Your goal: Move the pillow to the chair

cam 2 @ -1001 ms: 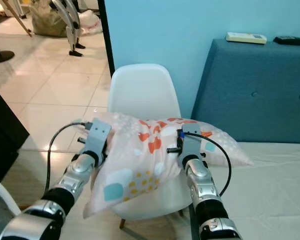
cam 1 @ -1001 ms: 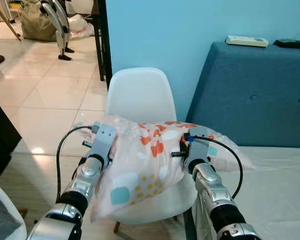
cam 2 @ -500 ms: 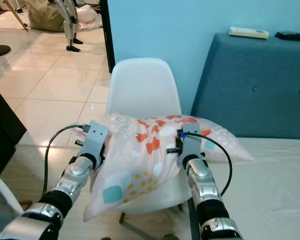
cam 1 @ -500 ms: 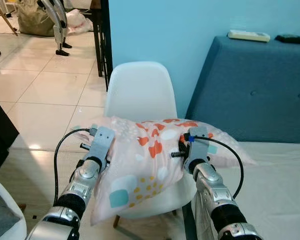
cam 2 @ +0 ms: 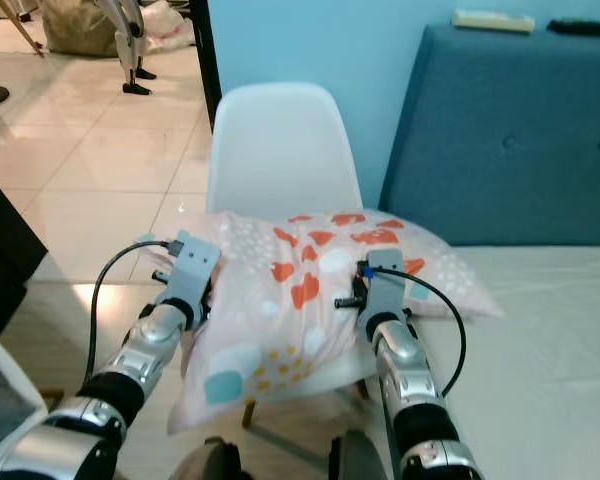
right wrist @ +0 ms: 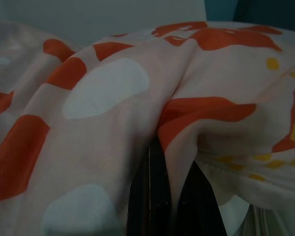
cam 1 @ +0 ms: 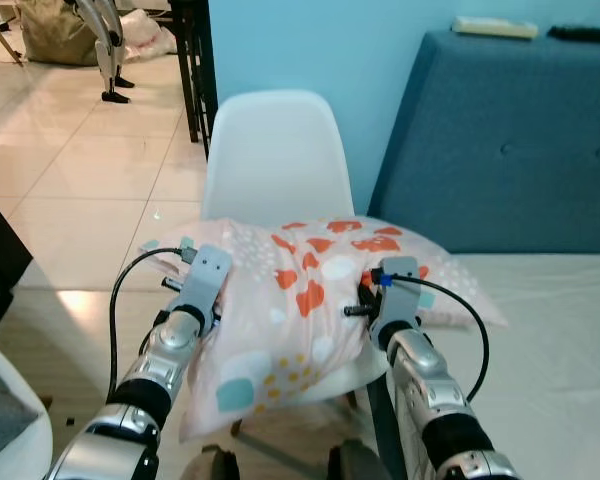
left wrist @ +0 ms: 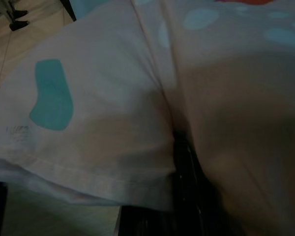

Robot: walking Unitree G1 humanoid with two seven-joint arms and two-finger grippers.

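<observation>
The left gripper (cam 1: 212, 283) and the right gripper (cam 1: 388, 290) each pinch a fold of the pillow (cam 1: 305, 295), one on each side, the fabric bunched around the black fingers (right wrist: 155, 196) in the wrist views. The pillow spans the centre of the frame between them, over the seat of the white chair (cam 1: 273, 165), its right end reaching toward the bed (cam 1: 560, 340).

A blue upholstered headboard (cam 1: 510, 150) is being shown against the light blue wall (cam 1: 310, 45), with a white remote (cam 1: 493, 27) and a dark object (cam 1: 582, 33) lying on top. Pale glossy floor tiles (cam 1: 90, 170) are being lit at left.
</observation>
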